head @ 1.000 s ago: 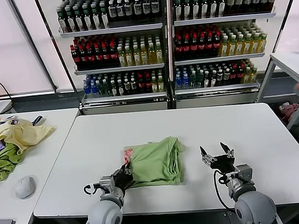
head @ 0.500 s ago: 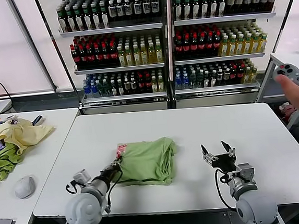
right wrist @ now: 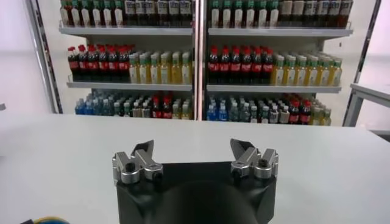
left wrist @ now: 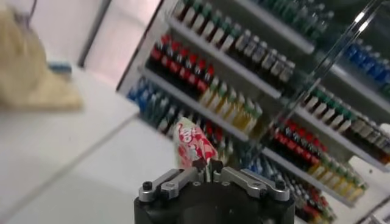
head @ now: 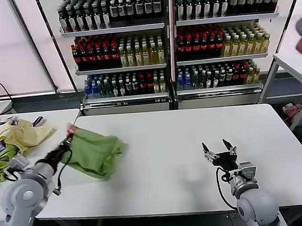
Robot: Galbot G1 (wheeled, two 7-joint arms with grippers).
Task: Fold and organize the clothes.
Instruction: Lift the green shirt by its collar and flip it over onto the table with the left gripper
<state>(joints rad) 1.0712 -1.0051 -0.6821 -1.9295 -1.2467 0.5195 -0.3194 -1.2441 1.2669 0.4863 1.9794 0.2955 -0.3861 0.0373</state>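
Behind the white counter [head: 185, 141] stand shelves of bottles [head: 168, 42]. The folded green shirt [head: 93, 152] hangs lifted over the counter's left edge, its red-and-white printed corner pinched in the clenched jaws of the left gripper [head: 64, 148]. The right gripper [head: 218, 149] rests near the counter's front right, jaws spread and holding nothing.

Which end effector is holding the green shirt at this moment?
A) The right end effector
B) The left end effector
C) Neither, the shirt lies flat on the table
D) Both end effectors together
B. The left end effector is shut on the edge of the green shirt and holds it lifted near the left end of the table, while the right end effector stands open and empty, far from it.
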